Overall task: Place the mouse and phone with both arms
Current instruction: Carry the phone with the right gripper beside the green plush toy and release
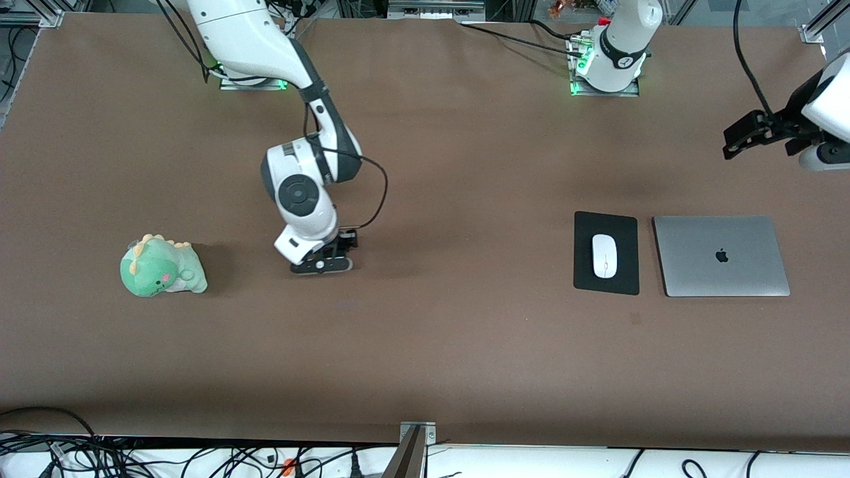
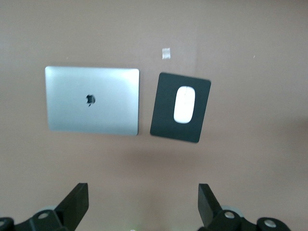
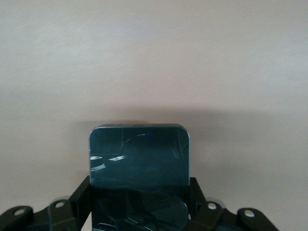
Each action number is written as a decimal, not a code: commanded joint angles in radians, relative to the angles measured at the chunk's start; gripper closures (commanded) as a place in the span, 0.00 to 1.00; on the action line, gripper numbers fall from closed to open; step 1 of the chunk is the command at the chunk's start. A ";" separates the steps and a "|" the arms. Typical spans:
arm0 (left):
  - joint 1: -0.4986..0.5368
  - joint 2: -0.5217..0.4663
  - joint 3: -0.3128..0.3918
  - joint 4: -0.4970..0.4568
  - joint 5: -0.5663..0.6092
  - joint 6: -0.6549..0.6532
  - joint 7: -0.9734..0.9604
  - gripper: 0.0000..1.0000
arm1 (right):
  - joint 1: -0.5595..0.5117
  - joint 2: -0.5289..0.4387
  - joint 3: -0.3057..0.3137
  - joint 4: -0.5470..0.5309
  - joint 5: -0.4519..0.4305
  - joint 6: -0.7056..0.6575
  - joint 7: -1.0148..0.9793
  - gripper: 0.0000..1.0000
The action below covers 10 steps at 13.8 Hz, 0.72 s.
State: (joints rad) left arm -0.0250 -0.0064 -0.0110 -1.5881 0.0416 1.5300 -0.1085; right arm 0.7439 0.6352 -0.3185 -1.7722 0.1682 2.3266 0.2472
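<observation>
Right gripper (image 1: 323, 264): low over bare table near the middle, fingers clamped on the phone's (image 3: 139, 156) edges — flat, a carrying grip.
Left gripper (image 1: 747, 136): waits raised at the left arm's end, fingers spread wide, holding nothing.
Mouse (image 1: 604, 255): resting on the black mat (image 1: 584, 229), seemingly placed already.
Laptop (image 1: 721, 255): closed, just beside the mat.
Dinosaur toy (image 1: 163, 266): toward the right arm's end — uninvolved.
</observation>
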 commanded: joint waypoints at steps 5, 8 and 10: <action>0.000 -0.076 0.012 -0.182 -0.028 0.165 0.006 0.00 | -0.224 -0.124 0.006 -0.183 0.013 0.098 -0.256 0.92; 0.025 -0.057 0.017 -0.171 -0.032 0.167 0.046 0.00 | -0.244 -0.111 0.007 -0.245 0.091 0.240 -0.311 0.92; 0.043 -0.053 0.017 -0.171 -0.049 0.165 0.062 0.00 | -0.244 -0.085 0.007 -0.247 0.099 0.293 -0.344 0.92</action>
State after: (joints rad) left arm -0.0034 -0.0474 0.0047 -1.7403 0.0296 1.6799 -0.0881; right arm 0.4989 0.5576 -0.3233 -1.9943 0.2377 2.5628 -0.0554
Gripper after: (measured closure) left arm 0.000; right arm 0.194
